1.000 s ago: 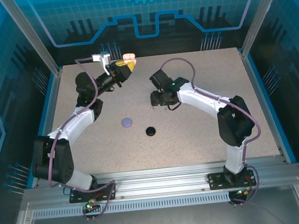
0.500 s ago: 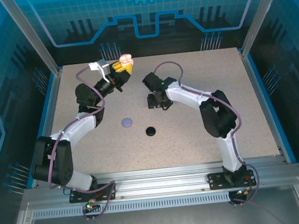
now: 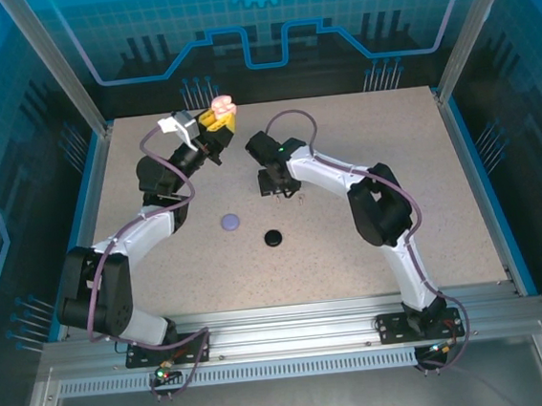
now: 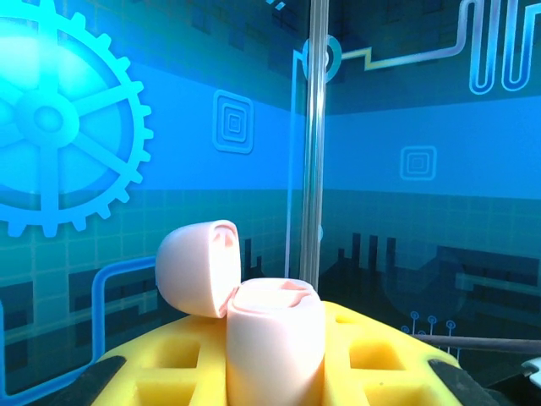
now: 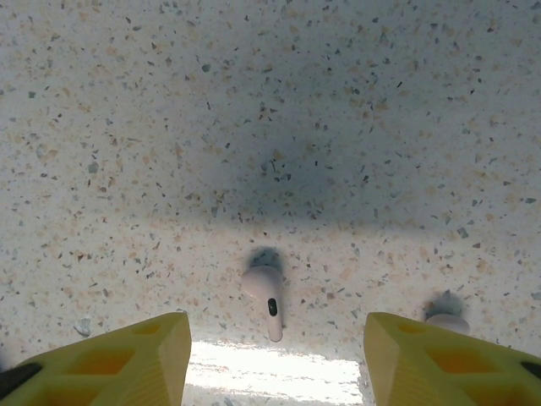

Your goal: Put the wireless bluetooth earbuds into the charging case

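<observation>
Meanwhile, pinches open pink case (image 4: 275, 342) w/ left gripper (image 3: 217, 120), aloft toward 12 o'clock, lid back for loading; hovers right gripper (image 5: 275, 338), spread, over pale earbud (image 5: 262, 288), prob. next pick.

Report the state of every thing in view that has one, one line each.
Pink charging case: lid open, upright, clamped in the left tool.
Left tool: shut on the pink case.
Right tool: open, holding nothing.
Pale pink earbud: lying loose on the table under the right tool.
Second earbud: on the table, partly hidden by a finger.
Lavender case: on the table, looks closed.
Black case: on the table, looks closed.
</observation>
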Robot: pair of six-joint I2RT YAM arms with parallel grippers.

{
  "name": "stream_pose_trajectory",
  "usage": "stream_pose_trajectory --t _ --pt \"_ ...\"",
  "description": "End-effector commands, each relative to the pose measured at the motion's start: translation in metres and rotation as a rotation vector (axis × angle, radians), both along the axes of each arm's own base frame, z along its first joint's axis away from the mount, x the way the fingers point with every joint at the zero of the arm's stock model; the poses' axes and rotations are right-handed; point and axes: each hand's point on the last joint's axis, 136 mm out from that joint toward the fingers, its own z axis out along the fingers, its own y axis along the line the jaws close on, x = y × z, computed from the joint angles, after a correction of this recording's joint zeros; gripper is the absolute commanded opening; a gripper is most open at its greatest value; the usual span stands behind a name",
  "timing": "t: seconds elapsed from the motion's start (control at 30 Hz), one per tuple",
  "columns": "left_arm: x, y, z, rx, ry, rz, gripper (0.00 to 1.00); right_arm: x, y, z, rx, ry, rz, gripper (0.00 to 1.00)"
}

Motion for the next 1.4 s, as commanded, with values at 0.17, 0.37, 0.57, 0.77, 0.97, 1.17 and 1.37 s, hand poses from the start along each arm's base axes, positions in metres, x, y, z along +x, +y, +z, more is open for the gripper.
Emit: stream_pose_trajectory --t 0.17,0.37,0.57,0.77,0.97,1.17,1.37 --pt "-0.004 0.003 0.012 -0.014 -0.079 0.037 0.0 -0.004 -0.001 -0.02 -0.102 0.045 0.022 0.51" --pt "-0.004 0.005 0.014 -0.031 -0.083 0.039 0.0 -0.006 -0.003 -0.04 -0.136 0.075 0.031 0.45" --pt "-0.003 0.005 0.015 -0.033 -0.081 0.038 0.0 -0.004 0.005 -0.046 -0.118 0.079 0.043 0.44" --pt "-0.003 0.005 0.011 -0.024 -0.078 0.042 0.0 -0.004 0.008 -0.05 -0.113 0.089 0.034 0.43" --pt "-0.002 0.005 0.01 -0.025 -0.074 0.042 0.0 -0.009 0.004 -0.046 -0.123 0.097 -0.009 0.44" --pt "-0.002 0.004 0.009 -0.031 -0.067 0.033 0.0 -0.015 -0.005 -0.039 -0.146 0.081 -0.009 0.45" --pt "-0.003 0.004 0.008 -0.034 -0.061 0.027 0.0 -0.02 -0.011 -0.032 -0.153 0.071 -0.012 0.45"
